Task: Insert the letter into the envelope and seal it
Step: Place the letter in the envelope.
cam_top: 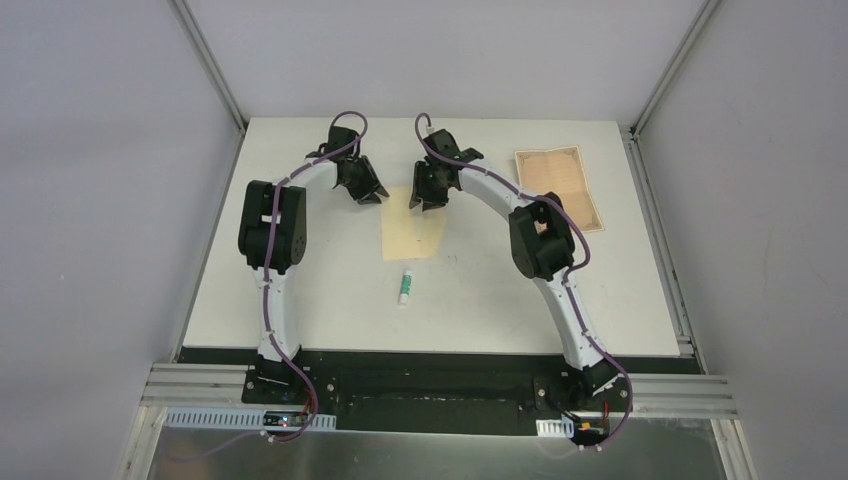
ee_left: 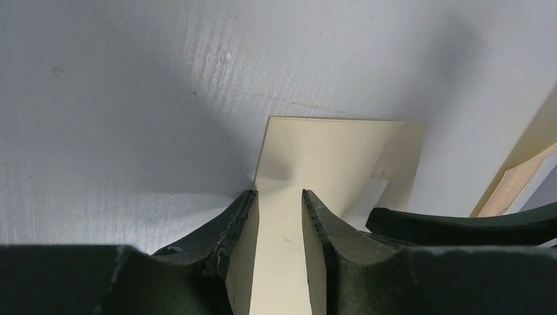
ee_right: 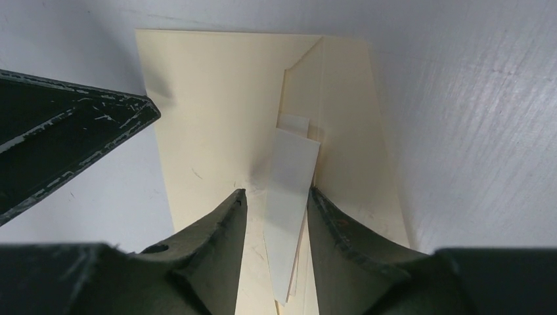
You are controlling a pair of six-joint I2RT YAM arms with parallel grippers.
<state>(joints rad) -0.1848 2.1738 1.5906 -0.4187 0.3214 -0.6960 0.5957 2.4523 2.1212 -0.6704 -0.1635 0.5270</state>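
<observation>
left pincer (cam_top: 368, 195) and right pincer (cam_top: 425, 203) crowding envelope (cam_top: 415, 238), tube (cam_top: 405, 287) just beside, open table (cam_top: 300, 290) left

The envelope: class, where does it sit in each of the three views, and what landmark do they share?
Top external: envelope mid-table.
Left wrist: envelope at centre, reaching the bottom edge.
Right wrist: envelope at centre, nearly top to bottom.
Shared landmark: the white table beneath it.

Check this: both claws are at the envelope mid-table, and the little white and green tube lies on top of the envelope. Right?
Not quite. The top external view shows the tube on the table, just on the near side of the envelope, not on it. The left claw and right claw are indeed down at the envelope.
</observation>
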